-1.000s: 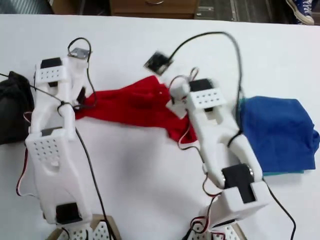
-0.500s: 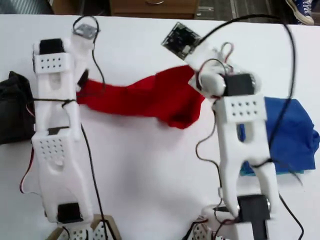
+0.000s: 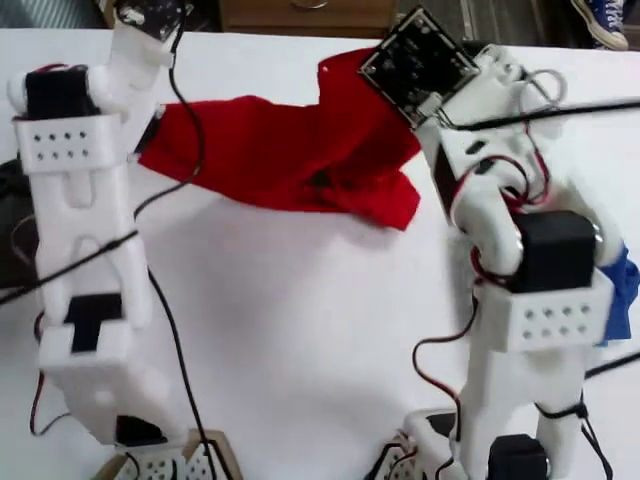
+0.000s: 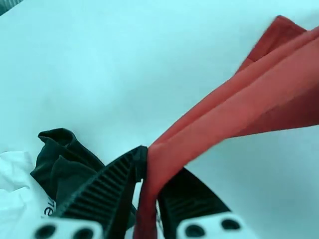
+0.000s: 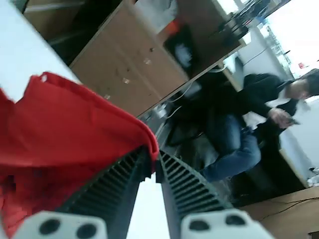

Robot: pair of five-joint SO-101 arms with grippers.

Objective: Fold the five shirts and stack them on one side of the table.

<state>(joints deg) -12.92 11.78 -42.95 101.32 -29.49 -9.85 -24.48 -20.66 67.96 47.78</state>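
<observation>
So, red shirt [image 3: 290, 150] hangs btwn both arms over the far half of the table [image 3: 300, 330], stretched side to side w/ its middle sagging. L gripper [image 4: 147, 162] is clamped on one end: in the L wrist view a bunched strip of red fabric runs down btwn the two black ribbed fingers [image 4: 107, 184] and leads off twd the rest of the shirt. R gripper [image 5: 153, 158] is pinched on the opposite end, its fingers nearly together w/ a red edge caught at the tips and cloth draped over one finger. In the high view the R end sits farther back than the L end, partly under the R arm's wrist cam board [image 3: 420, 62]. A loose flap drops below it twd the near side; can't tell if it touches the tabletop. Black shirt [image 4: 62, 162] lies crumpled on the table near the L gripper, w/ some white cloth [image 4: 15, 199] touching it. Blue shirt [image 3: 622, 290] lies at the table's R edge, mostly hidden behind the R arm. Wooden cabinet [image 5: 124, 64] w/ drawers stands beyond the table's far edge.
</observation>
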